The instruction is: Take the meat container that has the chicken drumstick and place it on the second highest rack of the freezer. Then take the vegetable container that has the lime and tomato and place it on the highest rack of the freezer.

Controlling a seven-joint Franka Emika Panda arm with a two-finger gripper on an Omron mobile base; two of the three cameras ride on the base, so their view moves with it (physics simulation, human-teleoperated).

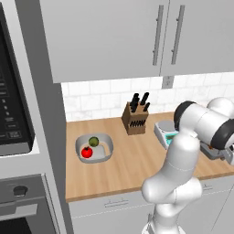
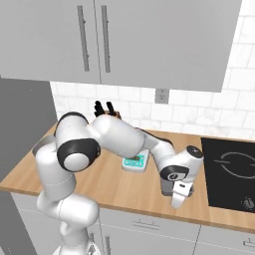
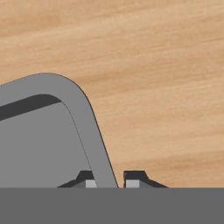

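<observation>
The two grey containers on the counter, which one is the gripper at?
The one whose rim sits between the fingertips, by the arm's right. The other container, holding lime and tomato, sits untouched left of the knife block.

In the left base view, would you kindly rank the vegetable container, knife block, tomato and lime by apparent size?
1. vegetable container, broadest.
2. knife block, knives included; it stands farther back, so its true size may be understated.
3. tomato.
4. lime, nearly the tomato's size; these two are too close to separate firmly.
</observation>
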